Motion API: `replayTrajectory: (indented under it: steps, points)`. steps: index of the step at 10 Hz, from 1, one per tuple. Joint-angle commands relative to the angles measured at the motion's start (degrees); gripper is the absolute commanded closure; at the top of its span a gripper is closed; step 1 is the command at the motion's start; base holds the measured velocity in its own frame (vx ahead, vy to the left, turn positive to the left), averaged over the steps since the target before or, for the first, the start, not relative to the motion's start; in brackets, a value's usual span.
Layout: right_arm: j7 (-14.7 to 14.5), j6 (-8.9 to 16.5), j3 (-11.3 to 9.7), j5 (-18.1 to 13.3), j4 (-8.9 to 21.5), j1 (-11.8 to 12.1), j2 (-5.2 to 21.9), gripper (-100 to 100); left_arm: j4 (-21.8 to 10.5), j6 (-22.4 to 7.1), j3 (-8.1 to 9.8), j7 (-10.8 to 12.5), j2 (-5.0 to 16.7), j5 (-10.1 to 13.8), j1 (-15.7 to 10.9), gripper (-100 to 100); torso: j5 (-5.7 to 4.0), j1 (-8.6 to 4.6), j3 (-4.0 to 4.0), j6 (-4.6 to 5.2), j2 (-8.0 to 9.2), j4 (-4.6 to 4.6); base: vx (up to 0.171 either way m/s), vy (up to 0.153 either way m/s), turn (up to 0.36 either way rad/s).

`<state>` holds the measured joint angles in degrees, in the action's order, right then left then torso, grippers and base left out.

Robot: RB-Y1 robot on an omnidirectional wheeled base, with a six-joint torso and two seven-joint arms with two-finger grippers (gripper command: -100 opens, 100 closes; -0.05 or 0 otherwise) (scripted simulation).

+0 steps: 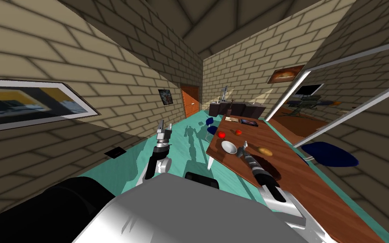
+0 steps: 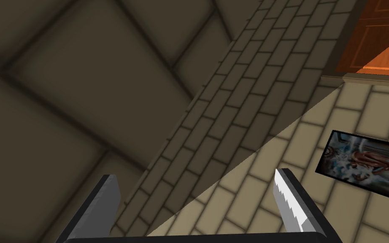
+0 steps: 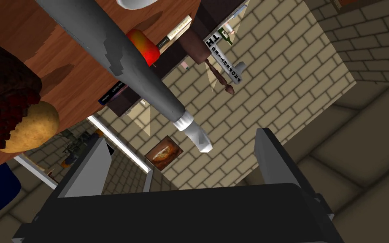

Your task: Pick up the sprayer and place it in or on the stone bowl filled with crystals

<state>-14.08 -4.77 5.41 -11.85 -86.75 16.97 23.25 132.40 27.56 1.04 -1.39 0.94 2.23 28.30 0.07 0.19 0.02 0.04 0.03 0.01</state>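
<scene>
Right jaws (image 3: 182, 136) wide, holding nothing, over the brown wooden desk (image 1: 299, 177) near its long edge facing the teal floor. The long grey sprayer wand with a white tip (image 3: 147, 80) runs slantwise just ahead of the jaws. No blade touches it. Shaft shows against the desk, tip against the brick wall. Can't tell if it rests on the desk.

Beside the wand: red round fruit (image 3: 145, 46) and plain white bowl (image 1: 229, 147), the bowl closer to that long edge. On the gripper's other side, a yellow-brown potato (image 3: 31, 126) sits against a dark red-brown rough-textured bowl (image 3: 4, 97), of which one edge is in view.

Left jaws (image 2: 194, 174) wide, empty, raised over the floor, well off the desk.
</scene>
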Motion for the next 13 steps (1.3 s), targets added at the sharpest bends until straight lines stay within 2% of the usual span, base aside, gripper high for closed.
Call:
replayTrajectory:
  steps: [1, 4, 5, 8, 9, 10, 11, 12, 13]
  points:
    - [-1.13, 0.76, 0.55, -1.16, 2.86, -0.93, 1.02, -100, 0.00, 0.00, 0.00, 0.00, 0.00, 0.00, 0.00, 0, 0.00, 0.00, 0.00, 0.00, 0.00, 0.00, 0.017, 0.064, 0.108]
    - [-2.80, 2.31, 1.44, -2.97, 7.48, -2.33, 3.27, -100, 0.00, 0.00, 0.00, 0.00, 0.00, 0.00, 0.00, 0, 0.01, 0.04, 0.01, 0.02, 0.02, 0.00, 0.013, 0.074, 0.110]
    - [-2.80, 2.31, 1.44, -2.97, 8.16, -2.33, 3.27, -100, 0.00, 0.00, 0.00, 0.00, 0.00, 0.00, 0.00, 0, 0.01, 0.03, 0.02, -0.01, 0.03, 0.01, 0.008, 0.049, 0.056]
    - [-5.13, 4.45, 2.67, -5.48, 14.31, -4.27, 6.67, -100, 0.00, 0.00, 0.00, 0.00, 0.00, 0.00, 0.00, 0, 0.01, 0.06, -0.01, -0.01, -0.01, 0.00, 0.021, 0.079, 0.153]
    - [-5.13, 4.45, 2.67, -5.48, 14.93, -4.27, 6.67, -100, 0.00, 0.00, 0.00, 0.00, 0.00, 0.00, 0.00, 0, 0.03, 0.14, -0.01, -0.02, -0.01, 0.00, 0.019, 0.070, 0.026]
    - [-5.84, 5.10, 3.04, -6.24, 16.86, -4.86, 7.78, -100, 0.00, 0.00, 0.00, 0.00, 0.00, 0.00, 0.00, 0, 0.02, 0.07, 0.01, 0.03, 0.02, 0.00, 0.020, 0.054, 0.059]
    - [-5.84, 5.10, 3.04, -6.24, 16.95, -4.86, 7.78, -100, 0.00, 0.00, 0.00, 0.00, 0.00, 0.00, 0.00, 0, 0.01, 0.01, 0.01, 0.00, 0.02, 0.00, 0.011, 0.036, 0.054]
    - [-6.50, 5.70, 3.39, -6.96, 18.83, -5.40, 8.84, -100, 0.00, 0.00, 0.00, 0.00, 0.00, 0.00, 0.00, 0, -0.01, -0.06, 0.02, 0.01, 0.04, 0.01, 0.007, 0.048, 0.100]
    - [-6.50, 5.70, 3.39, -6.96, 18.83, -5.40, 8.84, -100, 0.00, 0.00, 0.00, 0.00, 0.00, 0.00, 0.00, 0, 0.00, -0.03, 0.03, 0.01, 0.06, 0.01, 0.010, 0.041, 0.044]
